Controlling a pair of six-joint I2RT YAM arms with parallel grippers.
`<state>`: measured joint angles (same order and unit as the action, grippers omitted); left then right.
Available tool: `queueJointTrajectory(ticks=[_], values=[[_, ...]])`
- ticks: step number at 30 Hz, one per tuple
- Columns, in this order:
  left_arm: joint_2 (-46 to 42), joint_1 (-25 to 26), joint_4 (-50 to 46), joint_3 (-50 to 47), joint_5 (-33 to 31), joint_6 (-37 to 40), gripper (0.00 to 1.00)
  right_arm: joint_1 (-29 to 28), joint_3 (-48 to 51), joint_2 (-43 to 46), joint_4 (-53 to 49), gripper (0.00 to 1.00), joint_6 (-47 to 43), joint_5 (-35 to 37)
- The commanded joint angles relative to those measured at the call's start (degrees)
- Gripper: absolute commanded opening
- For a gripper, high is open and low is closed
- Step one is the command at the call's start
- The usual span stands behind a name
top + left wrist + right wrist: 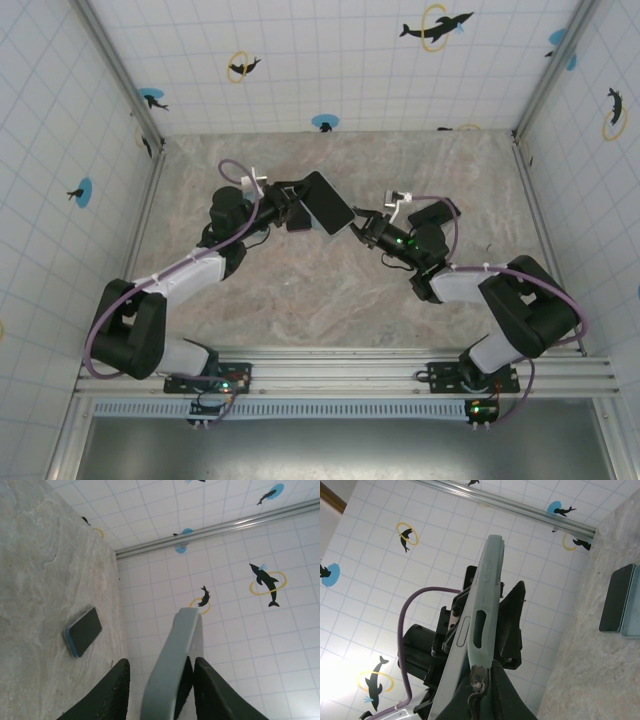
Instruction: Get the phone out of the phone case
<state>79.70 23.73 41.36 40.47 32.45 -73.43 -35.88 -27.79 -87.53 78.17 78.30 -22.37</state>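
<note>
Case off table | right hand clamped on edge | left hand parted around other edge

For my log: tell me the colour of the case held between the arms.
The case is pale grey-green, clearest in the right wrist view.

You're looking into a robotics lab test cell: a stone-patterned worktop boxed in by white grid walls with dolphin markers, aluminium frame posts at its far corners, and a left arm and right arm bolted to a rail along its near edge.
</note>
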Motion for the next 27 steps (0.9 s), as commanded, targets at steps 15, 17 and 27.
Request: queueJointTrajectory(ticks=[15, 17, 27], values=[[-9.2, 9.6, 1.7, -10.5, -12.7, -2.6, 0.55, 0.1, -2.6, 4.7, -9.3, 0.0, -10.0, 15.6], [-10.0, 12.7, 3.7, -12.3, -16.0, -4.1, 0.55, -0.2, -3.0, 4.8, -11.1, 0.0, -12.0, 17.8], [-7.9, 23.6, 11.4, -12.5, -24.9, -7.3, 0.54, -2.5, -3.4, 4.4, -13.2, 0.0, -17.3, 24.0]])
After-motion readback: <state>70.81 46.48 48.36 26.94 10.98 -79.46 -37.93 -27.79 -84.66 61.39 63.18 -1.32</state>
